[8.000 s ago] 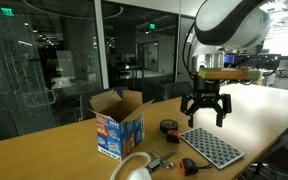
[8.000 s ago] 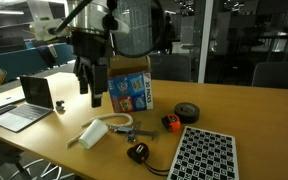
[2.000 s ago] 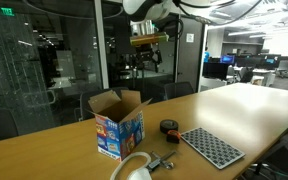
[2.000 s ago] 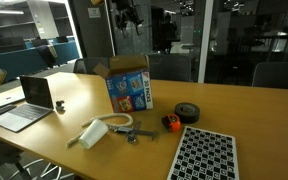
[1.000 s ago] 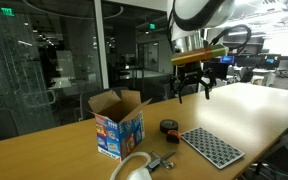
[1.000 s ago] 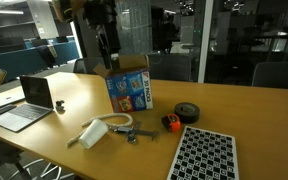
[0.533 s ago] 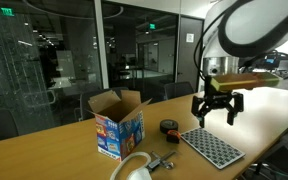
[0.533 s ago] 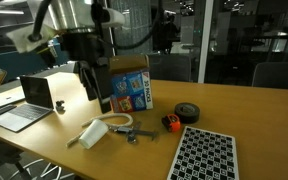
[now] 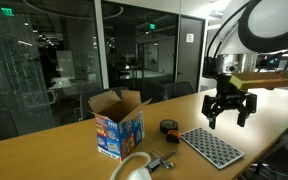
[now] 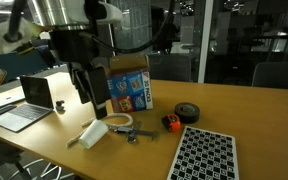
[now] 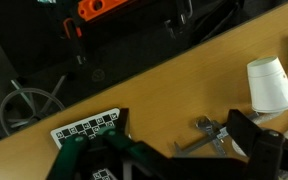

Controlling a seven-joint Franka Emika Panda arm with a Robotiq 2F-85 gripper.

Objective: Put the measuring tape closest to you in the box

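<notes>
Hanging above the surface (image 9: 54,150), the gripper (image 9: 231,116) has its fingers spread wide with nothing between them. The measuring tape can be seen in both exterior views. The box (image 9: 119,125) stands well apart from the gripper, flaps up, its inside hidden. A rounder black tape (image 9: 170,127) lies between them.
</notes>
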